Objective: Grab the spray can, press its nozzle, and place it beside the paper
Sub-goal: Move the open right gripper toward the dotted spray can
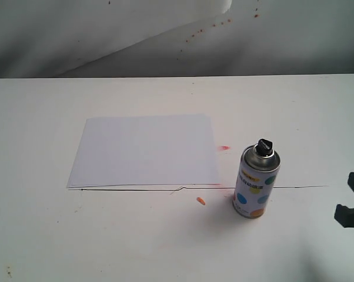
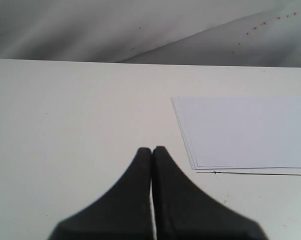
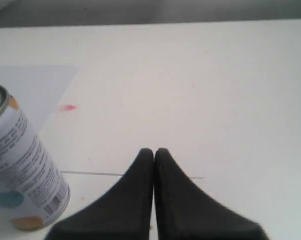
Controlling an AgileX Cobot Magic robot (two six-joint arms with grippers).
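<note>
The spray can stands upright on the white table, just right of the paper, its black nozzle on the silver dome. In the right wrist view the can shows at the frame's edge, apart from my right gripper, which is shut and empty. Only a black part of that gripper shows in the exterior view, right of the can. My left gripper is shut with nothing in it, short of the paper's corner. It is out of the exterior view.
A small red paint mark lies between paper and can, and an orange smear sits in front of the paper. A thin dark line runs across the table. The grey backdrop carries orange speckles.
</note>
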